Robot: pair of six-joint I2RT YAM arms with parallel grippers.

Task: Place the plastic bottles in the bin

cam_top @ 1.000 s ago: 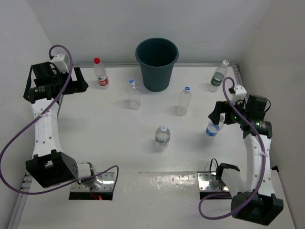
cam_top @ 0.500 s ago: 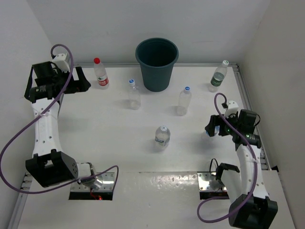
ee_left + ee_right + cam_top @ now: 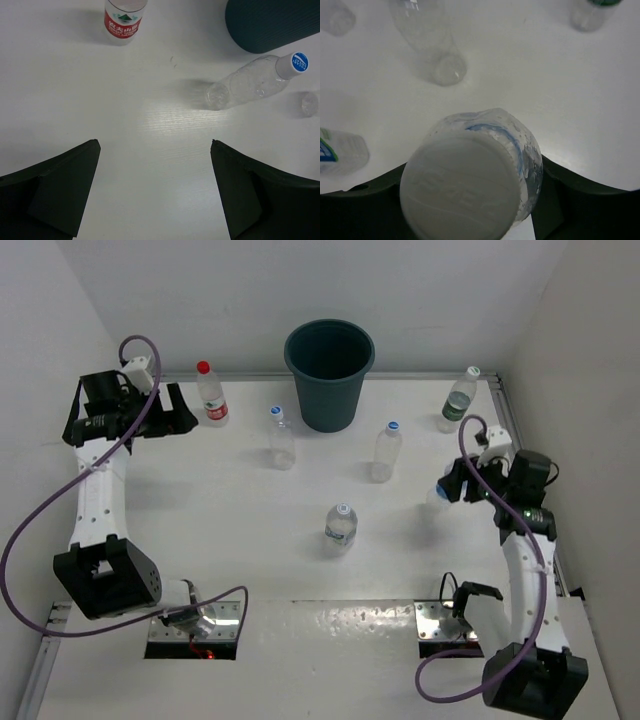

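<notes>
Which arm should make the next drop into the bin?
Right. The right gripper is closed around a bottle, ready to lift toward the bin; the left gripper hangs open and empty.

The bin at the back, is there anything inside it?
Inside the bin only its dark walls show, nothing else. Its near wall covers part of the bottom, so something small could lie there unseen.

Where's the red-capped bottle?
The red-capped bottle stands back-left in the top view, just right of the left hand and left of the bin.
</notes>
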